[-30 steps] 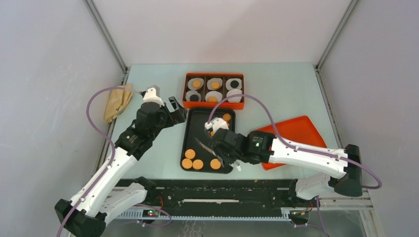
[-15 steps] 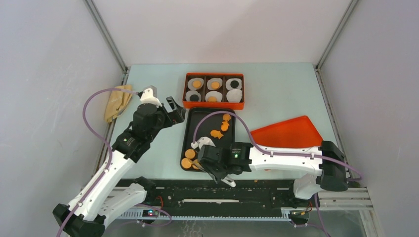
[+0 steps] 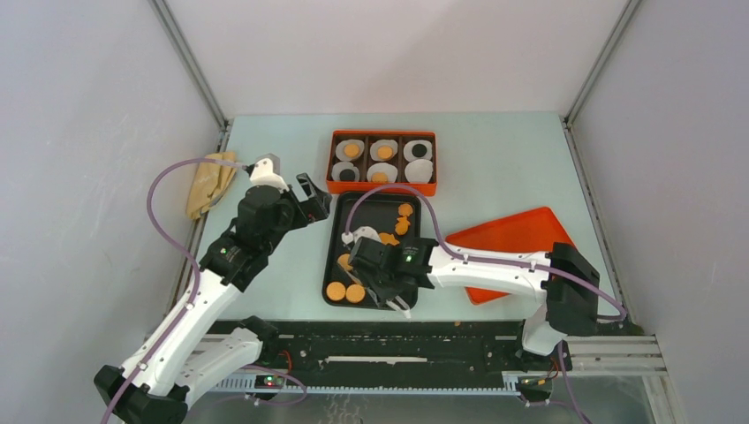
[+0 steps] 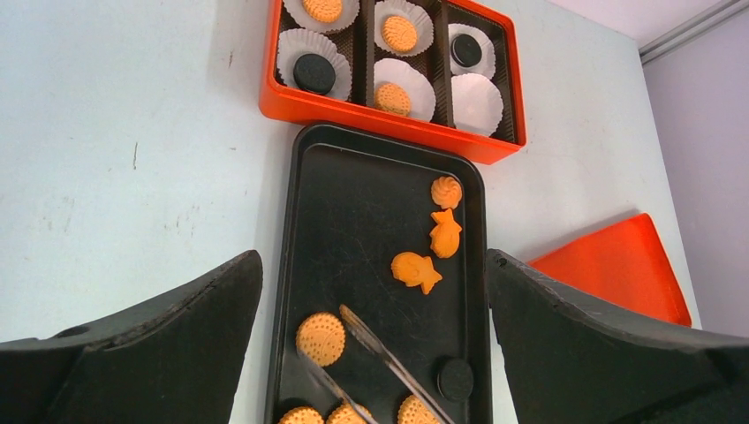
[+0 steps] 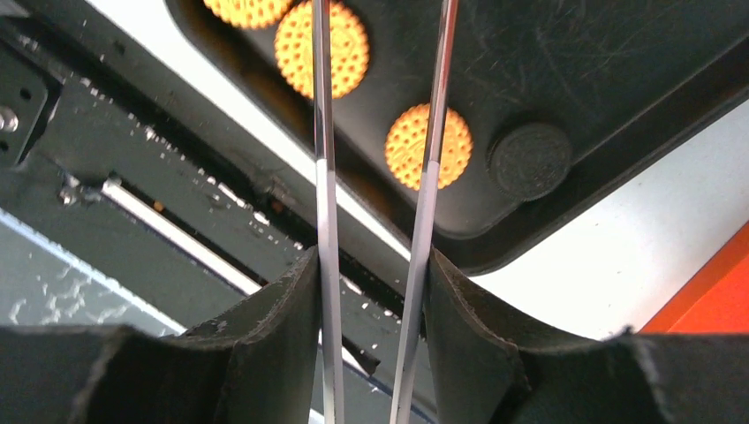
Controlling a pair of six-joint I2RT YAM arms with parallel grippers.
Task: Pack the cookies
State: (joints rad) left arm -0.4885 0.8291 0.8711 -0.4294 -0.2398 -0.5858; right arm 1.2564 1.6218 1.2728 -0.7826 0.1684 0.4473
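The cookies lie on a black tray (image 3: 336, 225): round orange ones (image 3: 336, 291) at its near end, shaped orange ones (image 3: 403, 216) at the far right. In the left wrist view a round orange cookie (image 4: 320, 338) and a dark cookie (image 4: 456, 379) lie on the tray (image 4: 371, 212). My right gripper (image 3: 382, 281) is shut on metal tongs (image 4: 389, 358), whose open tips flank that round cookie. The right wrist view shows its fingers (image 5: 291, 300) pinching the tong blades (image 5: 325, 177) above cookies (image 5: 428, 147). My left gripper (image 3: 309, 199) is open and empty, left of the tray.
An orange box (image 3: 382, 187) with white paper cups, several holding cookies, stands behind the tray; it also shows in the left wrist view (image 4: 389, 132). An orange lid (image 3: 512, 243) lies right of the tray. A tan cloth (image 3: 210, 181) lies far left. A black rail (image 3: 424, 340) runs along the near edge.
My right gripper with the tongs swung from the tray's middle to its near edge, then to the near-left part of the tray. The left arm has barely moved.
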